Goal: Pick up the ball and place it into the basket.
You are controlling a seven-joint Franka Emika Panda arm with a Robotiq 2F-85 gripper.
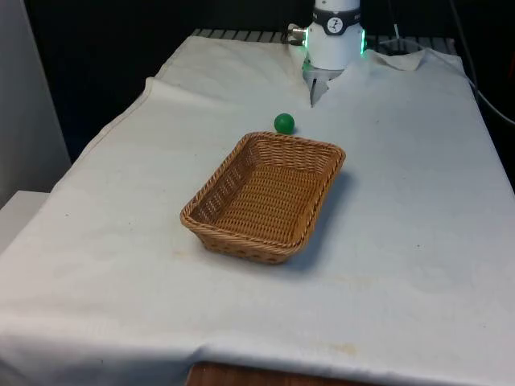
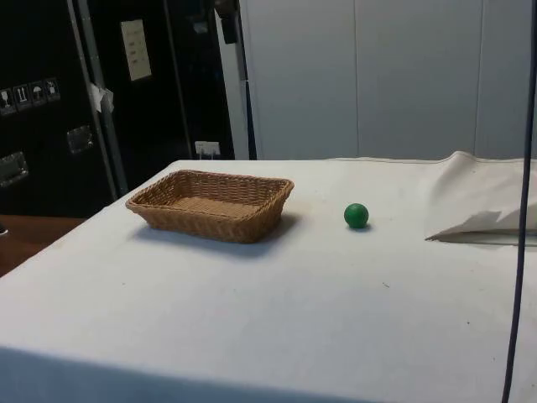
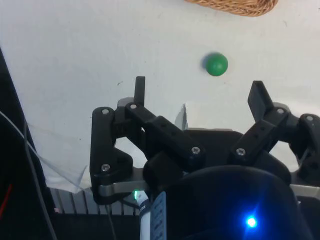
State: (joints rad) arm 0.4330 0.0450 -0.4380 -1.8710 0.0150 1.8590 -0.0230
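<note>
A small green ball (image 1: 283,123) (image 2: 356,215) rests on the white cloth just beyond the far end of the wicker basket (image 1: 241,241) (image 2: 210,220), a little apart from its rim. Nothing lies inside the basket. My gripper (image 3: 199,92) hangs high above the cloth, open, with nothing between its black fingers (image 3: 140,90). From the wrist, the ball (image 3: 216,64) lies on the cloth beyond the fingertips, short of the basket's edge (image 3: 235,6).
The cloth bunches into a raised fold (image 1: 402,60) (image 2: 478,222) near the robot's end of the table. A dark cable (image 2: 520,252) hangs down at the side view's right. Bare cloth surrounds the basket on all sides.
</note>
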